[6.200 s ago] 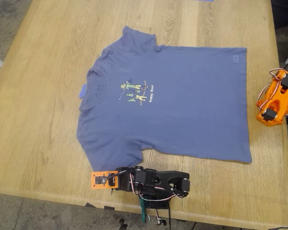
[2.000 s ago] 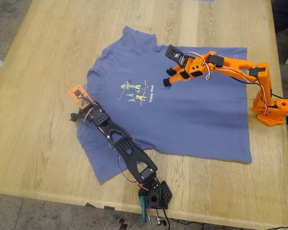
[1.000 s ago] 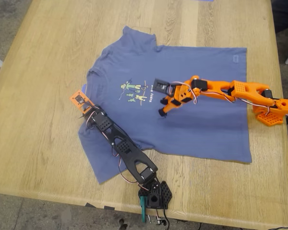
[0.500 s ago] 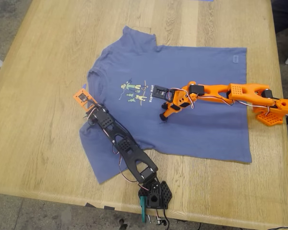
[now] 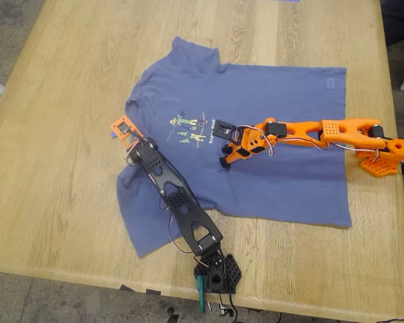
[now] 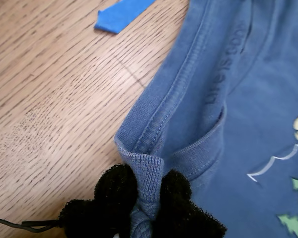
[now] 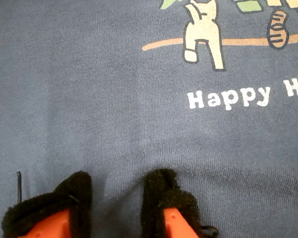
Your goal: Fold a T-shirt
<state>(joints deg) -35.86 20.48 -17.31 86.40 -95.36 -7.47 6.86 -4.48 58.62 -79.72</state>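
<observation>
The slate-blue T-shirt (image 5: 283, 168) lies spread flat on the wooden table, collar toward the exterior view's left, its cartoon print (image 5: 188, 129) facing up. My first gripper (image 5: 130, 153), on the black arm, is shut on the ribbed collar (image 6: 148, 173), which bunches between its black pads (image 6: 116, 186). My second gripper (image 5: 225, 160), on the orange arm, rests fingertips down on the chest cloth just beside the white text (image 7: 228, 96). Its pads (image 7: 166, 191) stand apart with a slight wrinkle of cloth between them.
A strip of blue tape (image 6: 121, 12) is stuck on the table (image 5: 54, 168) close to the collar. The black arm's base (image 5: 215, 272) sits at the table's near edge, the orange arm's base (image 5: 384, 158) at the exterior view's right edge.
The black arm has drawn the collar a little toward the exterior view's right, rumpling the shoulder. The orange arm has come down from above onto the chest beside the print.
</observation>
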